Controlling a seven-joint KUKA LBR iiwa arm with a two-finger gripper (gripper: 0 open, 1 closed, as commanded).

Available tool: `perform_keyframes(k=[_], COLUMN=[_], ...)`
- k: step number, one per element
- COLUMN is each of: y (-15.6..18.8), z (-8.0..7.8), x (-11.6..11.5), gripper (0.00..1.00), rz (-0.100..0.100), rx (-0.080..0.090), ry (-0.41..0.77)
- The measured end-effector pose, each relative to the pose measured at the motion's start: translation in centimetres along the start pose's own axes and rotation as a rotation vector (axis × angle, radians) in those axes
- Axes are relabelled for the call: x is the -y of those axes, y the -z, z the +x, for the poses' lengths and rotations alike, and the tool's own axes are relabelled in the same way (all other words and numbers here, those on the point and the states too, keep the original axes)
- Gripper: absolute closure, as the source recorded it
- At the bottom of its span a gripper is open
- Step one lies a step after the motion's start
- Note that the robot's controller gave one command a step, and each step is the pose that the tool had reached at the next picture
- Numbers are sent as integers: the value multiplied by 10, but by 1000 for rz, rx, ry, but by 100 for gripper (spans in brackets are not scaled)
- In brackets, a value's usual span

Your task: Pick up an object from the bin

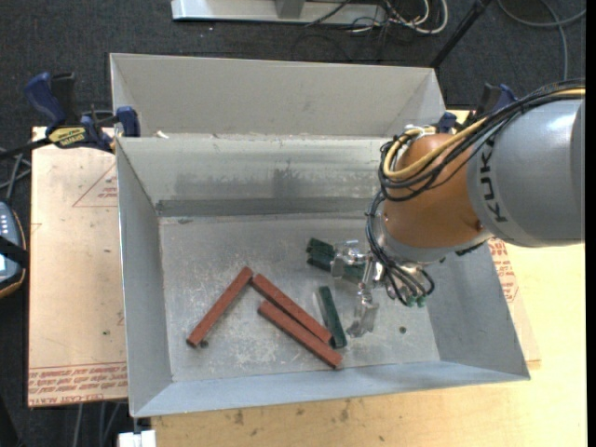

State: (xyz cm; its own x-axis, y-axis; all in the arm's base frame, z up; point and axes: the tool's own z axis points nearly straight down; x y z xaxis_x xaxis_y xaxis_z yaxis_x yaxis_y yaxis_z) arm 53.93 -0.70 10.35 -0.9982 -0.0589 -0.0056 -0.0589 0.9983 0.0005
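From my seat the pick is not done yet: every loose piece I can see lies on the floor of the bin, and nothing shows as lifted. The end effector is low in the lower right of the bin, beneath the arm's orange cover, with its tip close to the floor. I cannot tell how far open it is, and I see nothing in its hold.

The nearest thing to it is the dark green bar, a slim stick lying just to the left of the tip, right of centre in the frame's lower half. I cannot tell whether the two touch. I judge this bar the likely target, so closing on it and raising it are what remain.

My count:
- Three reddish-brown bars. The left reddish-brown bar slants up to the right. The middle reddish-brown bar and the lower reddish-brown bar run side by side down to the right, and their right ends come up against the green bar.
- One dark green bar.
- One small dark green piece, just left of the wrist; I cannot tell whether it is a loose thing or belongs to the robot.
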Motion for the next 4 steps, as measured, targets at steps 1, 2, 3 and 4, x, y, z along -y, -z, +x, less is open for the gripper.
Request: perform_keyframes(k=[1, 2, 3, 4], y=[-24, -22, -14, -13], z=[-43, -65, -81, -89], x=[13, -7, 15, 42], gripper=[0, 0, 0, 0], rz=[-1, 0, -3, 3], rx=[-8, 0, -2, -1], ry=[1, -43, -197, -269])
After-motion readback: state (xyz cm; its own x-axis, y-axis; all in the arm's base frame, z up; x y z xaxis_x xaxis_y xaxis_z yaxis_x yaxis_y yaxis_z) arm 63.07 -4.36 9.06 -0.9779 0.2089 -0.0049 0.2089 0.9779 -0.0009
